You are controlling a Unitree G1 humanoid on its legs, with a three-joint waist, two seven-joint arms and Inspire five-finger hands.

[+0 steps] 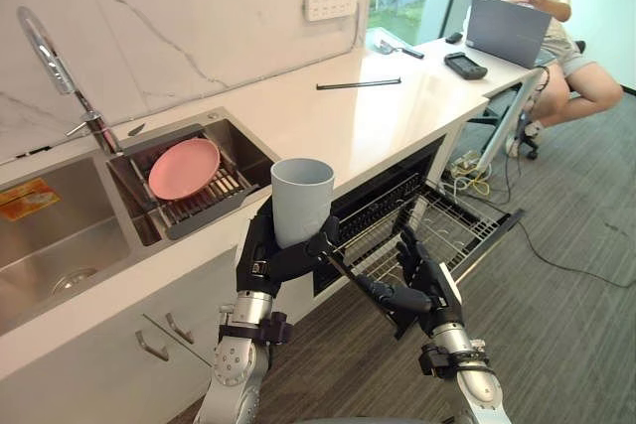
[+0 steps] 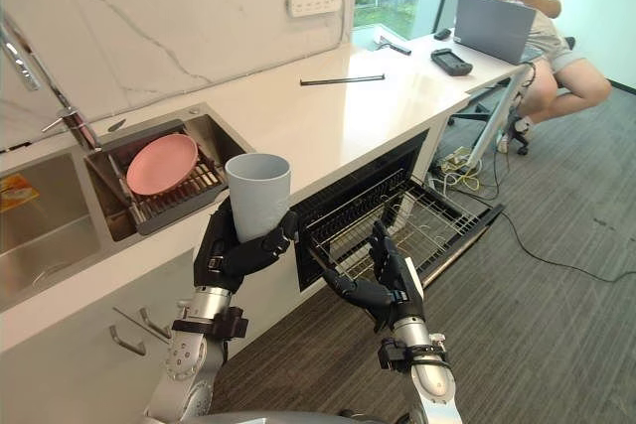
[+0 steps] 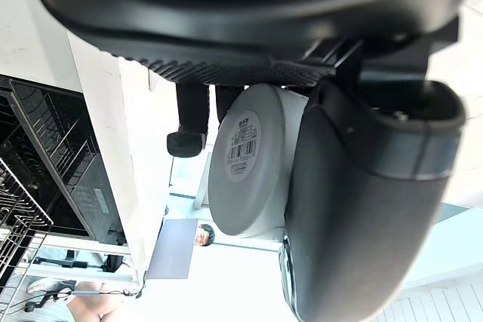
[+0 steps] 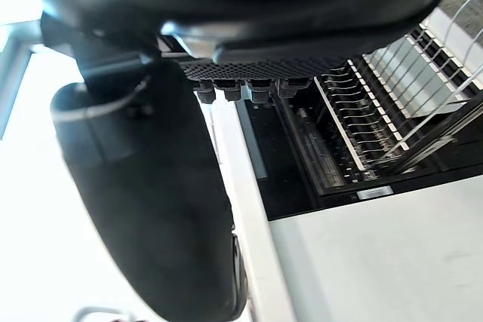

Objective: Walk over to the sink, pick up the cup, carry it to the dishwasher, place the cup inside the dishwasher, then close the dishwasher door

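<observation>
The wire rack (image 1: 455, 230) stood pulled out of the dishwasher (image 1: 378, 208), free air over its outer half, the counter (image 1: 368, 116) edge overhanging its inner part. The right hand (image 1: 425, 290), fingers spread, crowded the rack's near corner, possibly touching the rim. The left hand (image 1: 270, 263) with the cup (image 1: 301, 201) hung just beside the counter front. The floor (image 1: 576, 335) beyond the rack lay open.

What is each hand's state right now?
Left hand: closed around the grey cup, held upright.
Right hand: open, empty, near the dishwasher rack.
</observation>
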